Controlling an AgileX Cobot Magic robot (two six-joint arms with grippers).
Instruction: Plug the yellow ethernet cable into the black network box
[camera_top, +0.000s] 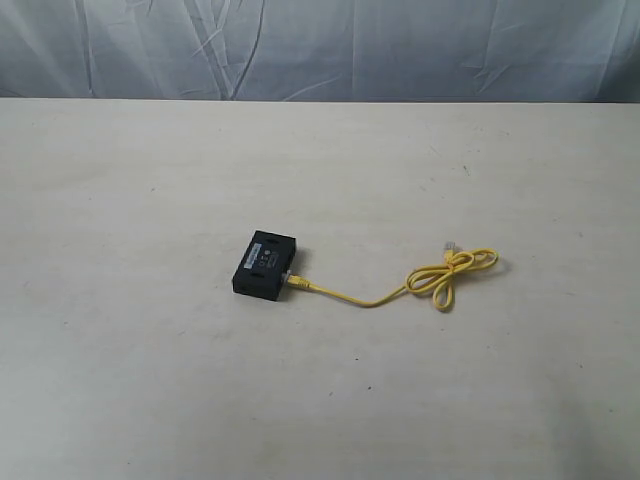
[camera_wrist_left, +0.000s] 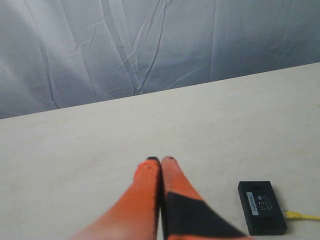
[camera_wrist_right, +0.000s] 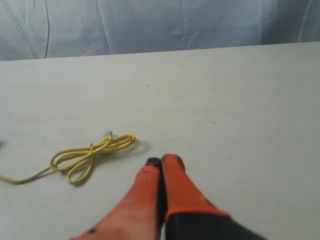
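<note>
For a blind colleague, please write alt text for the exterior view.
A small black network box lies on a pale table, with one end of a yellow ethernet cable at its right side. The cable ends in a looped bundle further right.

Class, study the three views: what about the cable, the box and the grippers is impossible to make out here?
- Whether the plug of the yellow ethernet cable is seated in the black network box: joint too small in exterior and left wrist views.
- Text on the box's label: too small, blurred, both views.
- Cable's box end: cut off by the right wrist view's edge.
- Left gripper and right gripper: outside the exterior view, so their height can't be seen there.
</note>
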